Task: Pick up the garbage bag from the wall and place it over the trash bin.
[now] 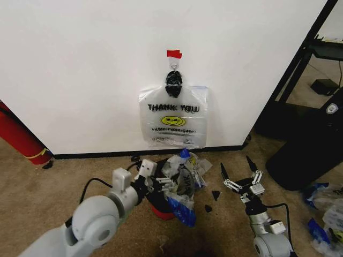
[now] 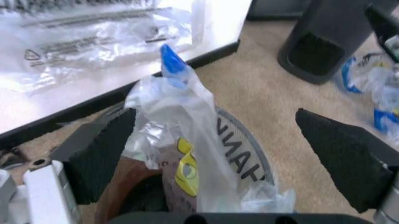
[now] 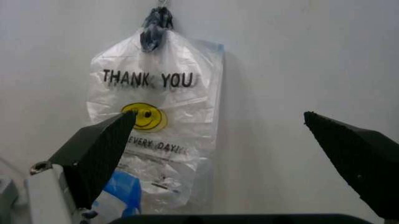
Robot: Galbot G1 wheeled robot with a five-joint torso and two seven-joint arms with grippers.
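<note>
Straddling a crumpled fold of plastic with its two black pads spread wide, the left tool (image 1: 161, 183) grips nothing. In the left wrist view, the left tool (image 2: 217, 126) has that fold rising in the gap between its pads. The fold belongs to the thin see-through whitish garbage bag with blue patches (image 2: 181, 107). In the head view the garbage bag (image 1: 185, 176) sits at lower centre of the frame, bunched over the small round black trash bin with a red base (image 1: 161, 209), which stands on the beige carpet floor (image 1: 43, 182).

The bag looks heaped rather than spread, so I judge the step in hand to be settling it over the bin's mouth. To do that well, the pads should close on one bag edge only, not on the whole bundle. Then they should draw it outward and down past the rim without tipping the light bin.

The right tool (image 1: 236, 163), at lower right of the frame, is also spread open and empty. It points at the plain white wall (image 1: 80, 64).

Above the bin, a similar smiley plastic bag with black knotted handles (image 1: 172, 120) hangs from a small metal hook (image 1: 173, 63) under a scrap of red tape (image 1: 174, 53).
</note>
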